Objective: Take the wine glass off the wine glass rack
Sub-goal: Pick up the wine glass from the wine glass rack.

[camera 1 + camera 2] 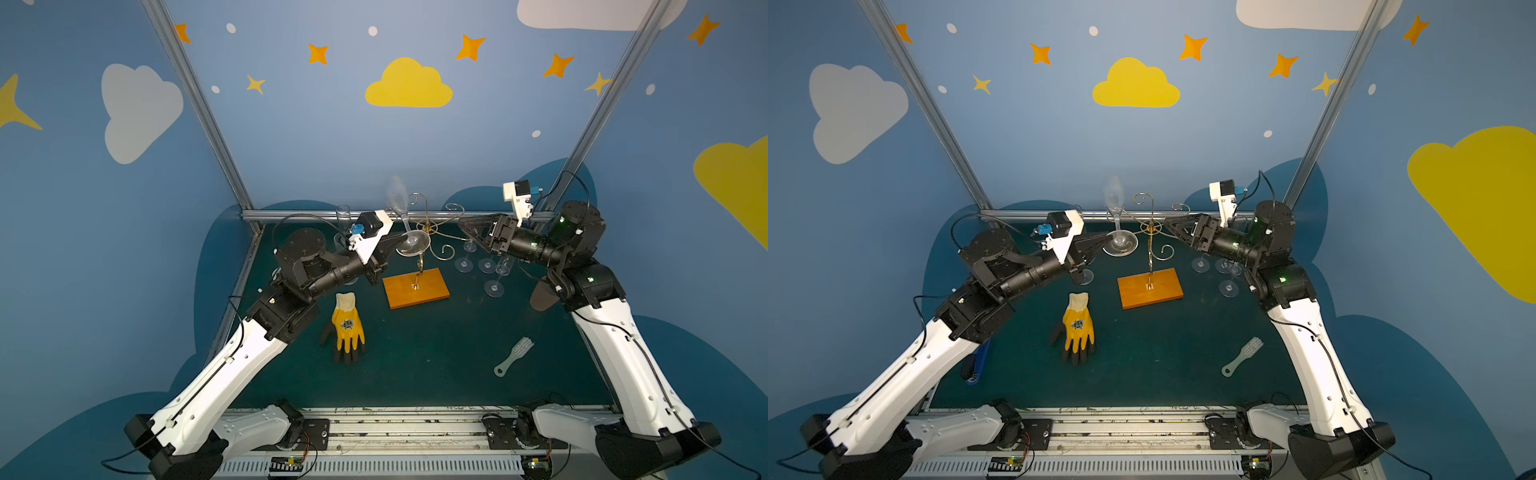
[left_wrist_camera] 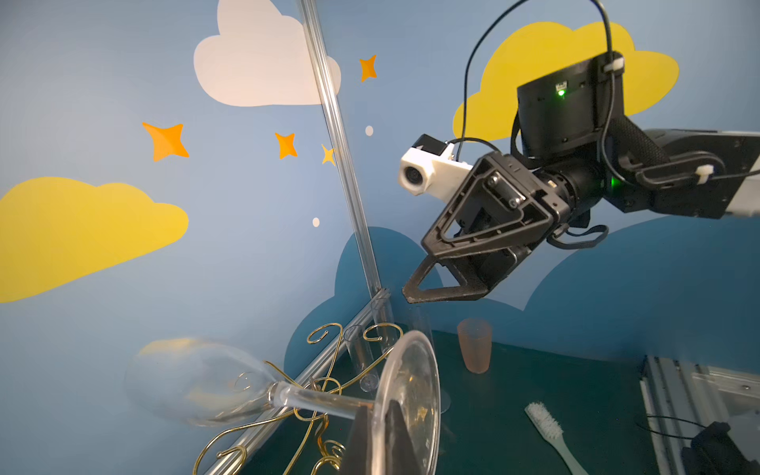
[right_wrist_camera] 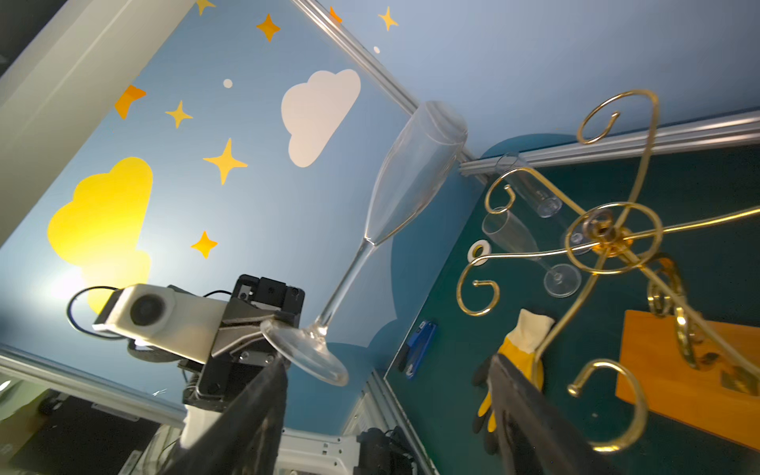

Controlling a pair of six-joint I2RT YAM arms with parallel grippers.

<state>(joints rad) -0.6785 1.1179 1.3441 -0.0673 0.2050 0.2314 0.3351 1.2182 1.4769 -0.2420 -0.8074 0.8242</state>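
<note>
Over the green table [image 1: 1142, 357], left gripper [image 1: 1106, 242] pinches only the tilted wine glass [image 1: 1117, 224] foot mid-frame, risking a slip; right gripper [image 2: 416, 269] gapes empty.

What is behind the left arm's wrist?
A tall clear tumbler stands behind the left arm, its lower part covered by the wrist camera. Below the arm the foot of a second glass peeks out; its stem is hidden in both top views.

Rack [image 1: 415, 291] curls crowd the centre (bare table [image 1: 428, 370] between glove [image 1: 348, 326], brush [image 1: 514, 357]).
</note>
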